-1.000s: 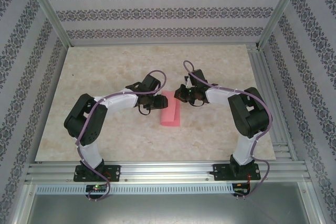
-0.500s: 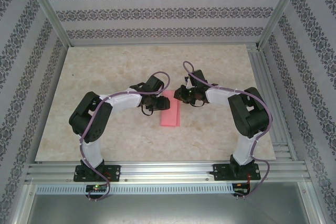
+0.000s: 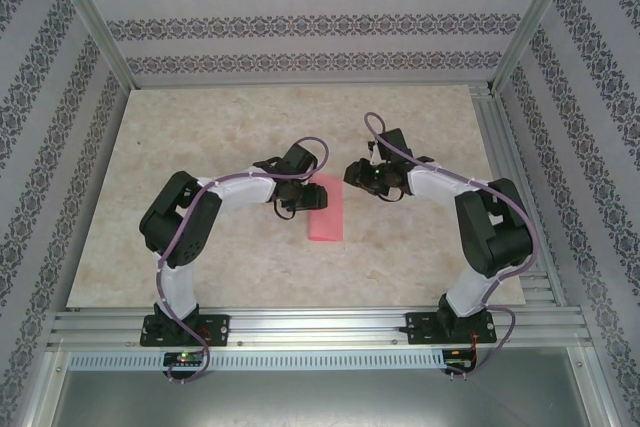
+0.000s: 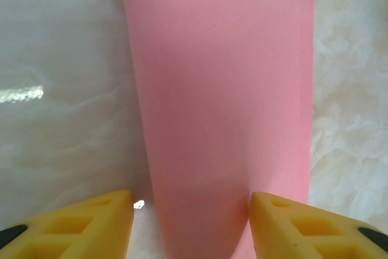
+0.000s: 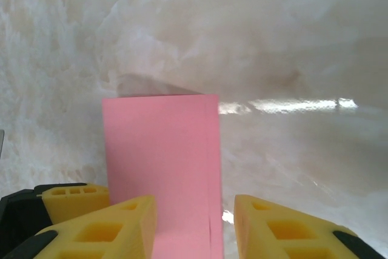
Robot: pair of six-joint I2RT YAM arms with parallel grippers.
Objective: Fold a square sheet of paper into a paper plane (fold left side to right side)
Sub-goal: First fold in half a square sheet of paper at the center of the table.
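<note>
The right gripper (image 5: 195, 219) has opened and pulled back from the square sheet of paper (image 3: 325, 215) — the left gripper (image 4: 191, 219) has slid further over it.

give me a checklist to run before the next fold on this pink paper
1. First fold done: the square sheet of paper lies flat on the table as a narrow strip: ok.
2. Jaws of the left claw apart, straddling the strip's left edge: ok.
3. Jaws of the right claw apart, nothing clamped: ok.
4. Layer edges lined up: cannot tell; the right wrist view hints at a thin offset along one edge.
5. Left claw pressing the paper down: cannot tell.
</note>
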